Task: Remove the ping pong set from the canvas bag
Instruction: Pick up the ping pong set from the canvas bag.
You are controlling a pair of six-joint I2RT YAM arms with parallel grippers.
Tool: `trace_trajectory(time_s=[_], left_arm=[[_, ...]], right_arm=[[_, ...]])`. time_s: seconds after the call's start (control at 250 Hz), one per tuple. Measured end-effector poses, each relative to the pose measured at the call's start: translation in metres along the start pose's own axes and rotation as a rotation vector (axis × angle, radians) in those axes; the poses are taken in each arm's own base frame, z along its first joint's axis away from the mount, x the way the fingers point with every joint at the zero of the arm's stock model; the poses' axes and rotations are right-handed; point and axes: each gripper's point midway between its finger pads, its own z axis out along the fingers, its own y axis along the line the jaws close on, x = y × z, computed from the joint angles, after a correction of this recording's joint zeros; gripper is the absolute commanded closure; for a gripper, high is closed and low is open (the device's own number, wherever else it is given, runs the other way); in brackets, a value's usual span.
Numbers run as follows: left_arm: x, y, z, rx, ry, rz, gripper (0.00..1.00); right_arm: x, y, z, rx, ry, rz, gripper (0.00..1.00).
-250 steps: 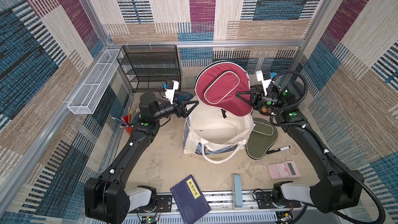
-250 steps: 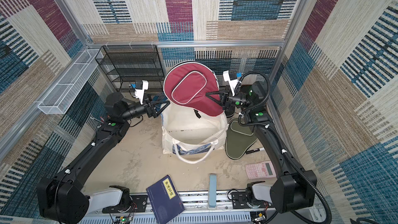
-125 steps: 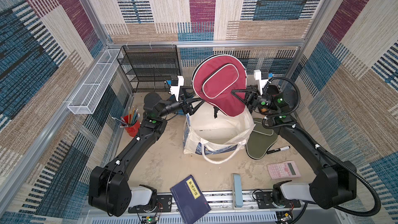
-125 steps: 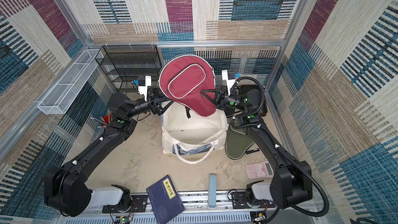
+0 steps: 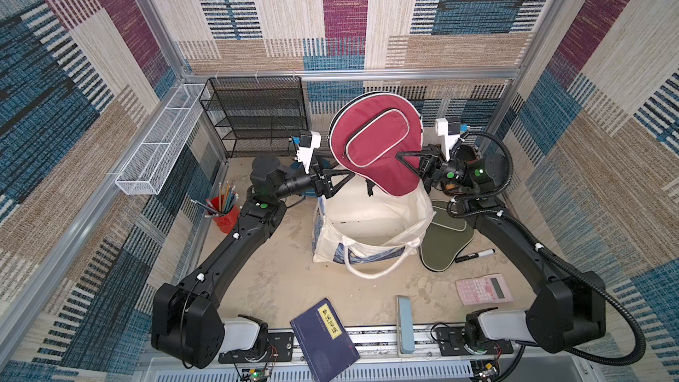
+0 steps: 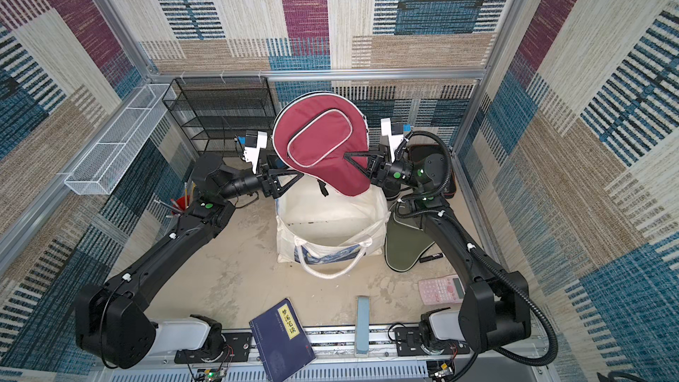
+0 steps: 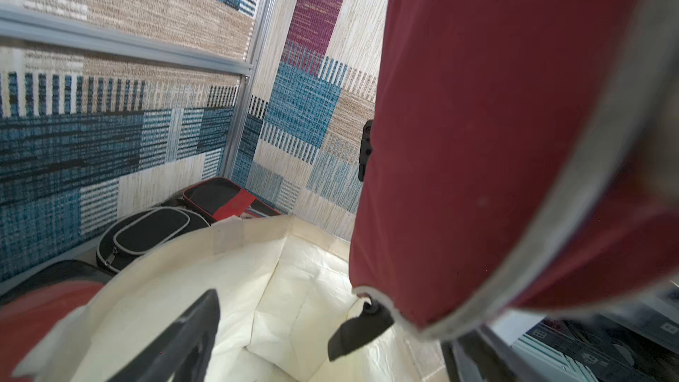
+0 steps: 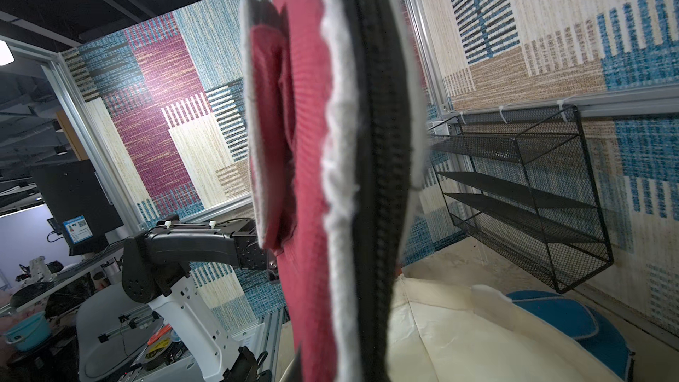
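Your right fingers (image 5: 402, 159) are pinched shut on the maroon cover (image 5: 374, 145), biting its face near the right edge, just above centre in both top views. Your left fingers (image 5: 341, 179) stand wide apart at the cover's lower left edge, gripping nothing. Whether they touch the fabric I cannot tell.

The cover hangs clear above the canvas bag (image 5: 330, 237), round end up and narrow handle end down over the bag's open mouth at frame centre. A black zip pull (image 7: 360, 325) dangles from its lower tip.

Expect it to be light and padded: soft fabric over what is probably a stiff paddle. With a one-sided pinch it will likely swing, so carry it gently. A hold across the piped rim or the handle end should be steadier than one on the slack front pocket.

Further out, the olive cover (image 5: 444, 240) lies on the counter right of the bag. The black cover (image 7: 147, 229) and the black case with a red band (image 7: 224, 196) sit beyond the bag's rim. The blue cover (image 8: 562, 317) rests behind it.
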Motion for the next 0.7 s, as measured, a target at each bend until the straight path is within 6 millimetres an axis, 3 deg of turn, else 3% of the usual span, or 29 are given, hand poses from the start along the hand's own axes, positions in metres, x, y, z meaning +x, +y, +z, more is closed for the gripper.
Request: trace_trajectory(time_s=[0.564,0.696], left_arm=[[0.002,-0.021,0.009,0.117,0.041,0.021,0.08],[-0.005,-0.017,0.012,0.101,0.020,0.034,0.17]], right_arm=[[0.005,-0.012,0.000,-0.017,0.022,0.041,1.00],[0.010,-0.011,-0.001,-0.030,0.021,0.048,1.00]])
